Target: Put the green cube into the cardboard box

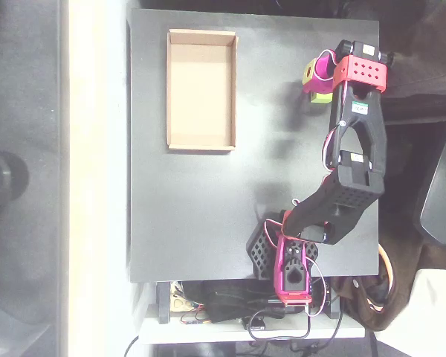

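Observation:
The tan cardboard box [201, 89] lies open at the upper left of the black table, its brown floor bare. Far to its right, near the table's upper right, the magenta gripper [319, 83] points down at the table. The green cube [322, 97] peeks out as a small lime patch just below the gripper's magenta body, which covers most of it. The fingers are hidden under the gripper from above, so I cannot see whether they touch or hold the cube. A yellow patch on the gripper sits just left of the magenta part.
The arm's black links [353, 178] run down the table's right side to the base [286, 260] at the bottom edge. Bare black tabletop [193, 208] stretches between the box and the arm. Cables hang below the table's bottom edge.

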Controlling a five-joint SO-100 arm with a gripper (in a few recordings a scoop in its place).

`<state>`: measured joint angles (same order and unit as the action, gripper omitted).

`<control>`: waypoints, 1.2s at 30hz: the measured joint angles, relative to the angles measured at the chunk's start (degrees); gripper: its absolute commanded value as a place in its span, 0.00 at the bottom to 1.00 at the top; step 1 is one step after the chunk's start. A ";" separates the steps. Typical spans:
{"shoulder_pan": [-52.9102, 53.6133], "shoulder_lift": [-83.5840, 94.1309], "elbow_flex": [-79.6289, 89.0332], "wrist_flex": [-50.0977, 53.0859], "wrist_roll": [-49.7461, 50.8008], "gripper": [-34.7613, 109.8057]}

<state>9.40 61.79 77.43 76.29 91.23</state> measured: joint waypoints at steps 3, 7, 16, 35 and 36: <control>0.00 0.00 -0.26 0.09 0.00 0.44; 0.00 0.00 -0.26 0.00 0.00 0.36; 0.18 0.00 -0.53 0.00 0.00 0.28; -0.53 16.00 -0.35 0.00 0.00 0.28; -0.53 18.11 -0.35 0.00 0.00 0.28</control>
<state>8.88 79.89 77.08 76.29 91.23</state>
